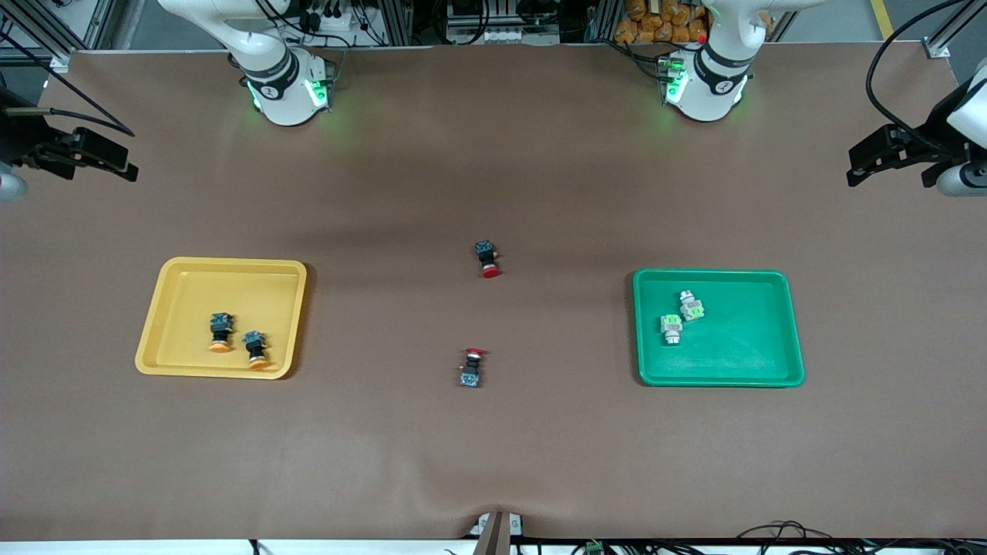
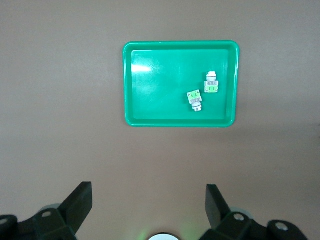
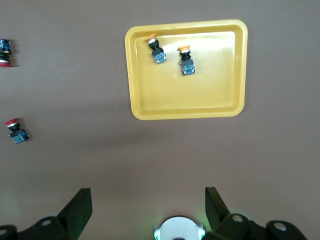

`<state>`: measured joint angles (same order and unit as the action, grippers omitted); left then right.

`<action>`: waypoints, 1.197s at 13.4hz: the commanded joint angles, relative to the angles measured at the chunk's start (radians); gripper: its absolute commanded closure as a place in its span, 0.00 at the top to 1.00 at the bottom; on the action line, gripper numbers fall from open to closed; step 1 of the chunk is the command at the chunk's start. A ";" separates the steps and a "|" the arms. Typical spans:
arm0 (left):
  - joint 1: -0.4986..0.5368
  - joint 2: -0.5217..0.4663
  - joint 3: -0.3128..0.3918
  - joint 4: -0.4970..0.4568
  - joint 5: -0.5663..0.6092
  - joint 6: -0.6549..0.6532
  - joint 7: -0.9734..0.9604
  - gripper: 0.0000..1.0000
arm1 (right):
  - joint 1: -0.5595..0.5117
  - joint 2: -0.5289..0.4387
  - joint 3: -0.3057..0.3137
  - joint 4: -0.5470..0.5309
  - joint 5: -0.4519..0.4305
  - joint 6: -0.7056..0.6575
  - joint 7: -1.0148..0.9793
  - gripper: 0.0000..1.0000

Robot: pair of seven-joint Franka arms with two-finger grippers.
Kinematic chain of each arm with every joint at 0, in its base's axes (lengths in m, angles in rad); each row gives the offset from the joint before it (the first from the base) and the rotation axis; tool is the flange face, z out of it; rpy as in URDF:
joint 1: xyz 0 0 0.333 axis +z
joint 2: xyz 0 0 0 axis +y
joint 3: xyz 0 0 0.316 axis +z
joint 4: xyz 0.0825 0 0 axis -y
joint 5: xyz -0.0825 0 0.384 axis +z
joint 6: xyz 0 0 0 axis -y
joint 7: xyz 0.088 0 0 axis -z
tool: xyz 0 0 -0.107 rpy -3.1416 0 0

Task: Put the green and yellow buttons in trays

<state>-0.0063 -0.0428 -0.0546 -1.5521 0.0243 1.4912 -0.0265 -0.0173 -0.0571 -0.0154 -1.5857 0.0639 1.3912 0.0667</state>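
Right, front view first: my left gripper hangs at the upper right edge of the frame, over bare table, and my right gripper sits at the upper left edge, also over bare table. Both arms wait, nothing in either hand. At left centre lies the yellow tray, with two yellow buttons in it, one just beside the other, both near the tray's lower edge. At right centre lies the green tray, and in its left half two green buttons, one touching or nearly touching the other. Mid-frame, on the table between the trays, two red buttons: one higher up, one lower, well apart.

Now my left wrist view: my fingers stand spread wide at the bottom, empty. Up top, the green tray with both green buttons in its right half.

Over to my right wrist view: fingers spread wide again, holding nothing. The yellow tray is upper centre, both yellow buttons near its top rim. The red buttons lie at the left edge.
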 commanded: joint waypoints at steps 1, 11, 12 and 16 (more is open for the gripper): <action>0.005 -0.009 0.002 0.006 -0.015 0.000 -0.001 1.00 | -0.026 -0.003 0.026 0.010 -0.012 -0.011 0.027 1.00; 0.051 -0.011 -0.002 -0.003 -0.029 0.009 -0.003 1.00 | -0.027 0.000 0.023 0.010 -0.039 0.011 0.007 1.00; 0.048 -0.009 -0.005 0.003 -0.027 0.009 -0.001 1.00 | -0.026 0.000 0.023 0.009 -0.039 0.011 0.007 1.00; 0.043 -0.006 -0.007 0.003 -0.029 0.008 -0.010 1.00 | -0.023 0.000 0.025 0.003 -0.039 0.003 0.009 1.00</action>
<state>0.0298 -0.0436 -0.0515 -1.5496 0.0144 1.4969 -0.0356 -0.0186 -0.0544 -0.0123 -1.5852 0.0365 1.4016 0.0754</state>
